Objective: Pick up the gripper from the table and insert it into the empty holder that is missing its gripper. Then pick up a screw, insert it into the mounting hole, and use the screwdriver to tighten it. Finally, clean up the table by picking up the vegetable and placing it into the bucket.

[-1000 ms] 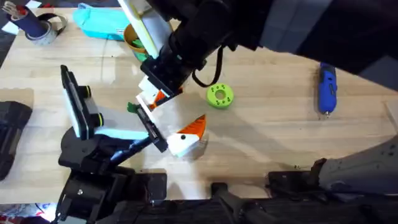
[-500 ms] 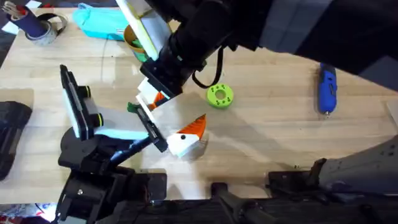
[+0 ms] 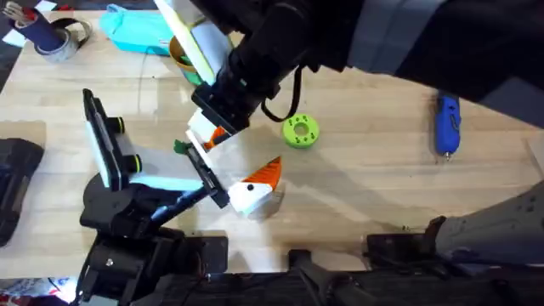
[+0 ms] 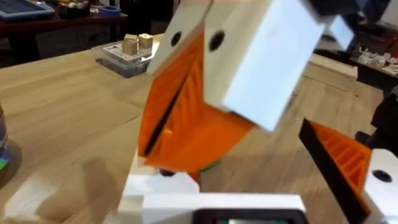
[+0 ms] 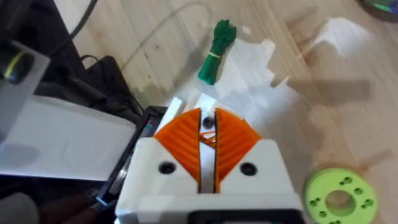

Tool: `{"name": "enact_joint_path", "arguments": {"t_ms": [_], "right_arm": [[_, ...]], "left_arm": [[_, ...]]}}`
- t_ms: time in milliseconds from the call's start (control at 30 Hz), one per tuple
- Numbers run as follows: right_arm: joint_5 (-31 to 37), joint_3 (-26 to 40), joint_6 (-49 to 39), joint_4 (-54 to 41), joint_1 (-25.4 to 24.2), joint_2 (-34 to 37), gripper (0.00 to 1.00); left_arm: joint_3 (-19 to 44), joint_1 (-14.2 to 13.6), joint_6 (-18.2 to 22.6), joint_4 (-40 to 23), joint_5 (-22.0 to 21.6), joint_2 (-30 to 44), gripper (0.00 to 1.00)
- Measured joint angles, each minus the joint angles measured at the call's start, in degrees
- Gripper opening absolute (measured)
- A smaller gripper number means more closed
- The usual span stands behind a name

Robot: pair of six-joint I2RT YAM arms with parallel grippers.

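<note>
The right gripper, reaching across the table, has its fingers closed together low over the holder. Whether they pinch anything cannot be told, nor the state of the left arm's fingers. The left gripper's finger, a white block with an orange ribbed wedge, is mounted just beside the holder's end. A careless sweep could knock it or nudge the green vegetable nearby.

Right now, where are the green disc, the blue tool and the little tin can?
disc [image 3: 301, 130], overhead view, on its flat lime-green face.
screwdriver [image 3: 447, 123], overhead view, mid blue body.
bucket [image 3: 177, 51], overhead view, visible gold rim.
</note>
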Motion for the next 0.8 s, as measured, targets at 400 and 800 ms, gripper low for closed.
{"name": "enact_joint_path", "arguments": {"t_ms": [400,800], "right_arm": [[1.0,0.0,-0.45,0.87,-0.61,-0.7,0.874],[1.78,0.02,-0.58,-5.43,-10.64,-11.61,0.996]], "left_arm": [[0.0,0.0,0.0,-0.01,-0.01,0.0,0.987],[0.0,0.0,0.01,0.24,0.0,0.0,0.986]]}}
